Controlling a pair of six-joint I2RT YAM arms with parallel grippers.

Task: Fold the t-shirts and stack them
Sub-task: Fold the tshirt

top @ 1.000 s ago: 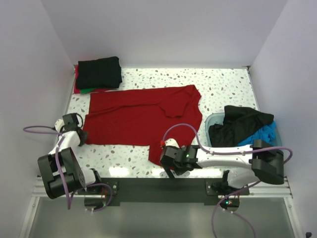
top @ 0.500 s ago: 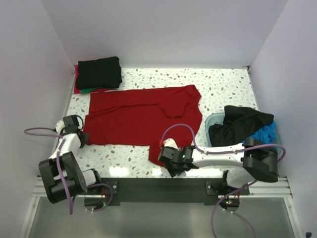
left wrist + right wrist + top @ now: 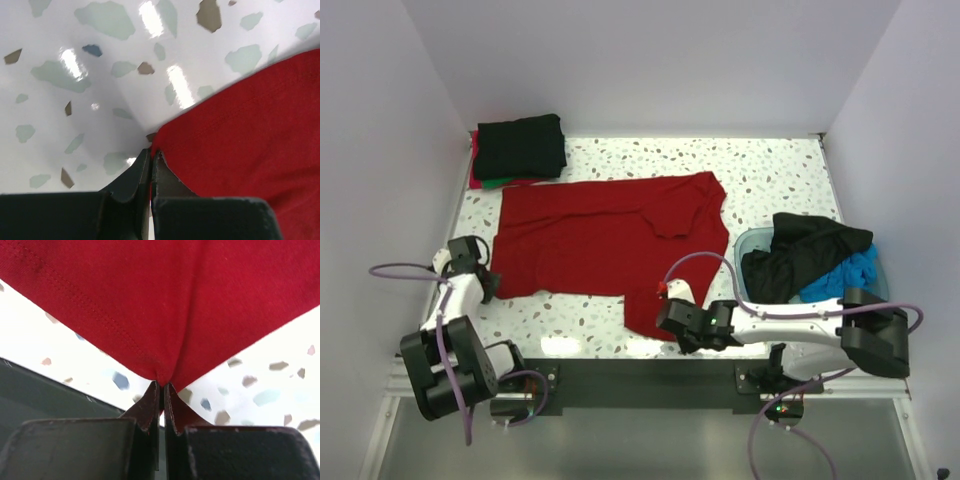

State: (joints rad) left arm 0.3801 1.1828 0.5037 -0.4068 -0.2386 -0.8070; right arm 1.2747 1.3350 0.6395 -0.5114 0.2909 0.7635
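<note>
A dark red t-shirt [image 3: 600, 235] lies spread flat across the middle of the speckled table. My left gripper [image 3: 488, 283] is shut on its near left corner [image 3: 165, 145], right at the cloth's edge. My right gripper [image 3: 672, 322] is shut on the near right corner [image 3: 162, 372], which bunches into a point between the jaws. A folded black t-shirt [image 3: 520, 145] sits on a stack at the back left, with red and green edges [image 3: 490, 183] showing under it. More black [image 3: 805, 250] and blue [image 3: 845, 272] shirts are heaped in the basin at the right.
The translucent teal basin [image 3: 745, 245] stands at the right edge, close to my right arm. The dark rail [image 3: 640, 375] with both arm bases runs along the near edge. White walls close in the left, back and right sides.
My right gripper has shut on the shirt's near right corner and shifted slightly right. The left gripper has stayed shut on the left corner and drifted a little toward the near edge.
</note>
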